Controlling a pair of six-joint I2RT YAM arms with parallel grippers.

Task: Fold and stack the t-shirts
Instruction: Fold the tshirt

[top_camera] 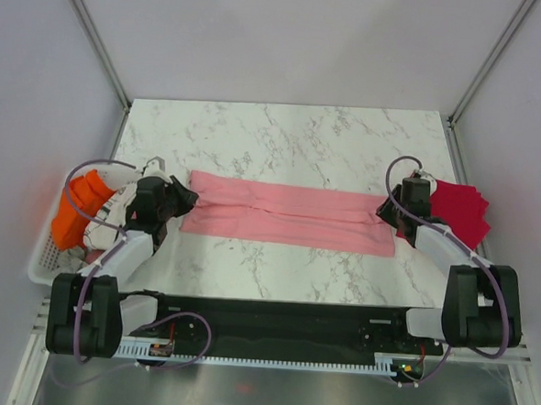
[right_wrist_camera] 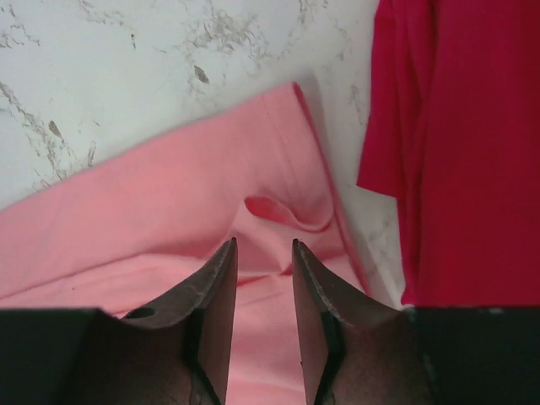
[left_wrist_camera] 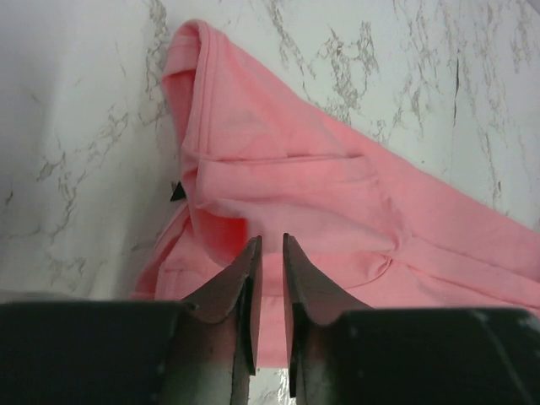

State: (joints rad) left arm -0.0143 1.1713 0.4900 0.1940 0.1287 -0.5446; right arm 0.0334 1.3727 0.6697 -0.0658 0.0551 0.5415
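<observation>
Limp and light, the pink t-shirt (top_camera: 288,217) lies as a long strip across the table (top_camera: 284,139), best pinched at its ends, where the left gripper (left_wrist_camera: 270,242) stands barely parted, the right gripper (right_wrist_camera: 263,246) wider, both empty.

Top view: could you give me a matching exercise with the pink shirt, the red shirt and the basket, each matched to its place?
Things:
1. pink shirt
2. red shirt
3. basket

Places:
a. far left side
b. far right side
c. middle of the table, laid out long from left to right

Pairs: 1-c, 2-b, 3-a
</observation>
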